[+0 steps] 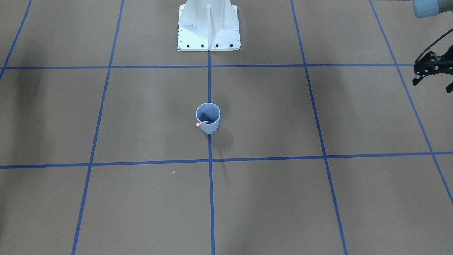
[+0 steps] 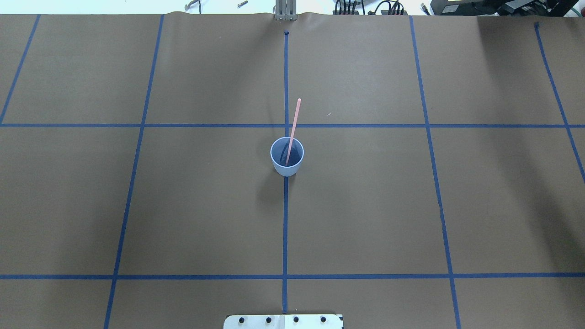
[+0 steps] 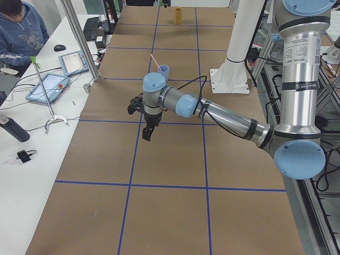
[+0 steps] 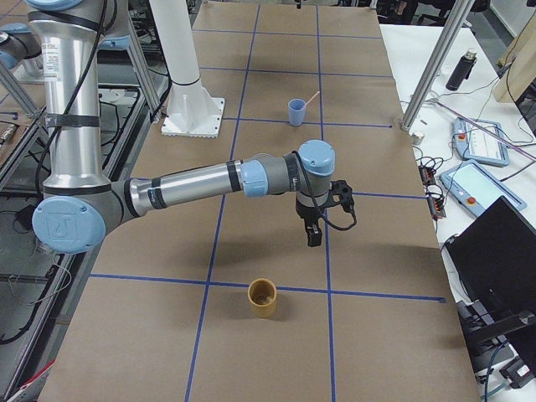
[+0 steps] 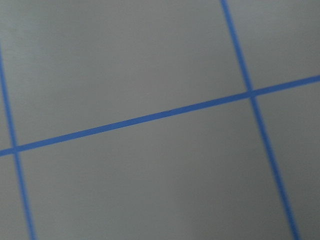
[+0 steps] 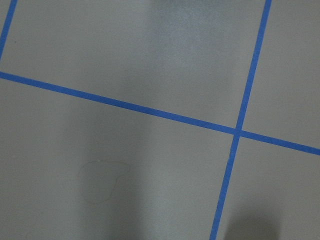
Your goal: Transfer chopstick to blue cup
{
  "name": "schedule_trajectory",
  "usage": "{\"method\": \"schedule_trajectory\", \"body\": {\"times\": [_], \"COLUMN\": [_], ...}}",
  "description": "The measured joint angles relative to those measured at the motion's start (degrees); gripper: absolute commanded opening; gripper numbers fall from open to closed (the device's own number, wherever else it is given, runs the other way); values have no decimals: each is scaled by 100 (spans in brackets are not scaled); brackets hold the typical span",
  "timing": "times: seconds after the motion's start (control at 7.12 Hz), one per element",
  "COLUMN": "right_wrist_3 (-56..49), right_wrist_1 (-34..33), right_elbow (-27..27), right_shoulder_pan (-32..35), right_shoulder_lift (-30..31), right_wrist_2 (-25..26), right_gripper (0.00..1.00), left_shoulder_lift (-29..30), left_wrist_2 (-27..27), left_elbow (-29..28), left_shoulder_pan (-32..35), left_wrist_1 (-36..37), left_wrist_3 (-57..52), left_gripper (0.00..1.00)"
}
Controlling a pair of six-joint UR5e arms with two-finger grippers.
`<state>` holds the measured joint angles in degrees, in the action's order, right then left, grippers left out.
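Finds the chopstick (image 2: 293, 128) tilted inside the blue cup (image 2: 287, 170), mid surface (image 2: 183, 205), propped on the rim. Leaves left claw (image 3: 147, 132) and right claw (image 4: 313, 234) hanging well clear, probably done; cannot tell how open.

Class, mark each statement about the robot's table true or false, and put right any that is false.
1. The chopstick is in the blue cup. True.
2. The chopstick stands dead upright. False: it leans, its top end past the rim on the side away from the robot's base.
3. A yellow cup stands on the table, apart from the blue cup. True.
4. The left gripper holds the chopstick. False: it hangs over the table well away from the blue cup, and the chopstick is in that cup.
5. The blue cup lies on its side. False: it stands upright, mouth up.
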<state>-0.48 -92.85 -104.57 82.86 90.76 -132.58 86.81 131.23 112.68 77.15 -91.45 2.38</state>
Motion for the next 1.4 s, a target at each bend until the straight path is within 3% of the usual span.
{"method": "schedule_trajectory", "body": {"times": [0.28,1.4], "right_wrist_3": [-46,-17], "right_wrist_1": [5,12], "right_elbow": [-25,-49], "right_shoulder_pan": [49,55], "right_shoulder_lift": [83,149], "right_wrist_2": [-5,4], "right_gripper": [100,100], "left_shoulder_lift": [-61,-68], "left_wrist_2": [156,175], "left_elbow": [-149,-161], "left_shoulder_pan": [260,283], "left_wrist_1": [0,-57], "left_wrist_3": [-472,-362], "left_gripper": [98,98]}}
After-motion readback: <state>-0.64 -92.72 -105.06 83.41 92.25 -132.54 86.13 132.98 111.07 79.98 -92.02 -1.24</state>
